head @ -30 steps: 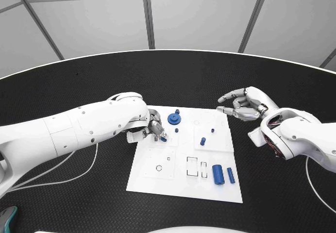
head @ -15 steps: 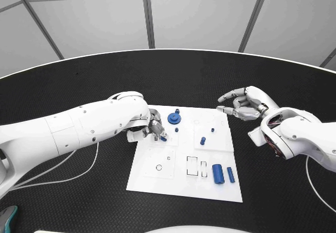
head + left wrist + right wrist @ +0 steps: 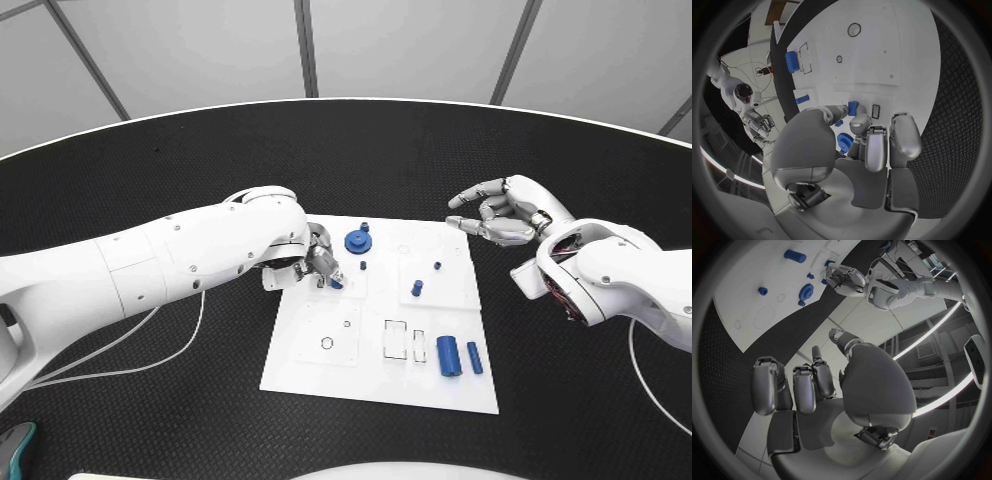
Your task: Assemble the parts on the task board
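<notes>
The white task board (image 3: 378, 375) lies in the middle of the black table. My left hand (image 3: 309, 262) hovers over its far left part and pinches a small blue part (image 3: 335, 284) at its fingertips; the left wrist view shows the same part (image 3: 853, 107) just above the board (image 3: 892, 55). A blue gear (image 3: 358, 241) stands right beside that hand. Small blue pegs (image 3: 417, 288) stand mid-board. Two blue cylinders (image 3: 449, 353) lie near the board's right front. My right hand (image 3: 500, 214) hangs over the table off the board's far right corner, fingers loosely bent, holding nothing.
Outlined slots (image 3: 395, 340) and a round hole (image 3: 327, 344) mark the board's front half. A white cable (image 3: 137, 370) trails from my left arm across the table. In the right wrist view, my right hand (image 3: 817, 385) looks toward the gear (image 3: 806, 291).
</notes>
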Robot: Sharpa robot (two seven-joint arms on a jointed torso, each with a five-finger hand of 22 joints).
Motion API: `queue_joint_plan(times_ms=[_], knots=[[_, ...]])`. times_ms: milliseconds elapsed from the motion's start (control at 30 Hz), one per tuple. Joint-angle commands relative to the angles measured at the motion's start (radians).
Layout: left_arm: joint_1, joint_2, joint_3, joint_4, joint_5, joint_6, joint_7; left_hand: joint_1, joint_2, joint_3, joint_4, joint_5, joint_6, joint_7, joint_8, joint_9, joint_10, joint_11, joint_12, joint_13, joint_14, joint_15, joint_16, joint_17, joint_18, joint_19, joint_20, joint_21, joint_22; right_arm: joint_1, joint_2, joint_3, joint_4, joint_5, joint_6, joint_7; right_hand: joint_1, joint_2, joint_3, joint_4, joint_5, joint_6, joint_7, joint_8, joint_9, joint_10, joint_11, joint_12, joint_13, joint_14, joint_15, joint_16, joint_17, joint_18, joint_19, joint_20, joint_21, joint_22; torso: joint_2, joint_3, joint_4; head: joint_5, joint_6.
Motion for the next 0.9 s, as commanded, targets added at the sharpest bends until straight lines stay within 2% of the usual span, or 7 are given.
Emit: queue_joint_plan(times_ms=[33, 533, 700, 900], knots=[[0.0, 0.001, 0.0, -0.001, 0.0, 0.0, -0.003, -0.008, 0.003, 0.135, -0.129, 0.002, 0.006, -0.009, 0.003, -0.001, 0.008, -0.001, 0.005, 0.003, 0.082, -0.008, 0.003, 0.172, -0.012, -0.001, -0.006, 0.004, 0.0, 0.0, 0.0, 0.0, 0.0, 0.0, 0.0, 0.0, 0.002, 0.001, 0.002, 0.006, 0.004, 0.0, 0.0, 0.005, -0.001, 0.006, -0.001, 0.006, 0.097, 0.086, -0.005, -0.006, 0.184, 0.006, 0.025, -0.006, -0.003, 0.072, 0.001, 0.0006, -0.0004, 0.0, -0.001], [-0.002, 0.011, 0.0, -0.011, 0.0, 0.005, -0.006, -0.039, 0.014, 0.125, -0.111, -0.008, 0.018, -0.018, 0.015, 0.005, 0.022, -0.007, 0.02, 0.019, 0.082, -0.014, 0.004, 0.173, -0.013, 0.002, -0.01, 0.006, 0.006, 0.0, 0.0, 0.0, 0.001, 0.0, 0.001, 0.001, 0.004, 0.001, 0.004, 0.007, 0.006, -0.002, 0.0, 0.01, -0.002, 0.008, -0.001, 0.007, 0.098, 0.086, -0.005, -0.006, 0.184, 0.006, 0.026, -0.006, -0.005, 0.071, -0.001, 0.0004, 0.001, -0.004, -0.004], [-0.003, 0.014, 0.0, -0.018, 0.001, 0.005, -0.007, -0.075, 0.016, 0.076, -0.081, -0.013, 0.031, -0.029, 0.025, 0.013, 0.028, -0.016, 0.029, 0.026, 0.082, -0.021, 0.004, 0.173, -0.014, 0.005, -0.016, 0.008, 0.012, 0.0, -0.001, 0.0, 0.002, 0.0, 0.001, 0.001, 0.004, 0.001, 0.004, 0.007, 0.006, -0.002, 0.0, 0.01, -0.002, 0.008, -0.001, 0.007, 0.098, 0.086, -0.005, -0.006, 0.184, 0.006, 0.026, -0.006, -0.005, 0.071, -0.002, 0.0, 0.0002, -0.007, -0.005], [-0.004, 0.017, 0.0, -0.025, 0.001, 0.005, -0.007, -0.111, 0.007, 0.0, -0.04, -0.014, 0.041, -0.036, 0.024, 0.015, 0.027, -0.022, 0.032, 0.027, 0.082, -0.026, 0.004, 0.171, -0.014, 0.006, -0.022, 0.007, 0.013, 0.0, -0.002, 0.0, 0.002, 0.0, 0.001, 0.001, 0.003, 0.0, 0.004, 0.007, 0.006, -0.002, 0.0, 0.01, -0.003, 0.007, -0.001, 0.006, 0.097, 0.086, -0.005, -0.007, 0.182, 0.006, 0.025, -0.006, -0.006, 0.07, -0.002, -0.001, 0.0003, -0.008, -0.005]])
